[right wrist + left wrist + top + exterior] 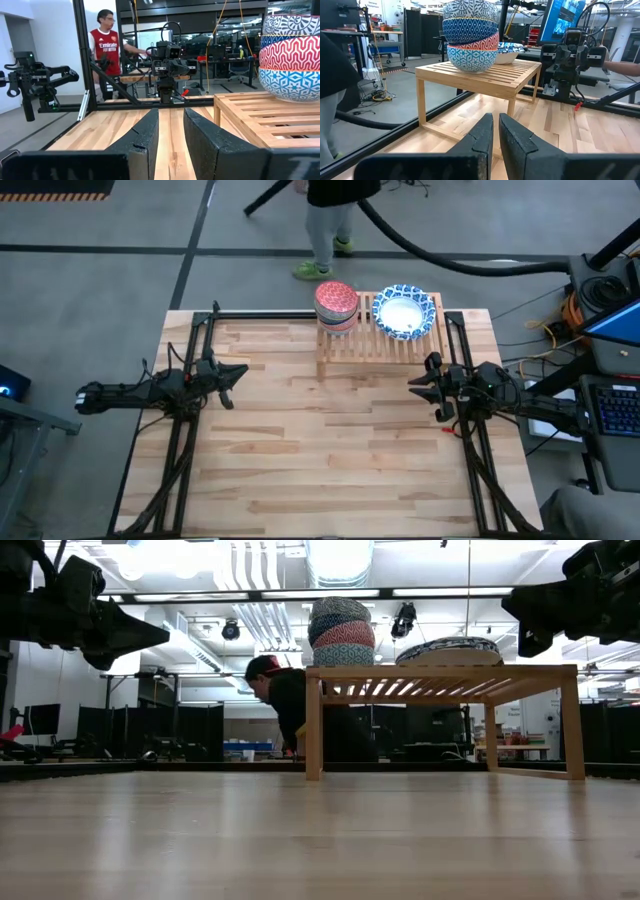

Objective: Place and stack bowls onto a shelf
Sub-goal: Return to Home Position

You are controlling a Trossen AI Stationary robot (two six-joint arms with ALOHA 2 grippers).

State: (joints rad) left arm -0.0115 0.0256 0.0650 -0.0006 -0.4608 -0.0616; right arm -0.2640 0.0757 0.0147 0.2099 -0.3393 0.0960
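The light wood slatted shelf (370,345) (440,675) (485,77) (250,110) stands at the table's far edge. Its left part carries a stack of small patterned bowls (336,307) (342,632) (470,35) (290,50), nested one in another. To the right of that stack sit larger blue-and-white bowls (405,312) (450,650) (509,50), white inside. My left gripper (235,375) (496,132) hovers shut over the table's left middle. My right gripper (420,385) (171,135) hovers slightly open at the right middle, near the shelf's right front leg. Neither touches anything.
A person (325,230) (280,700) stands beyond the table's far edge, bent behind the shelf. Black frame rails (190,430) run along both table sides. Bare wooden tabletop (330,450) spans the middle and near half.
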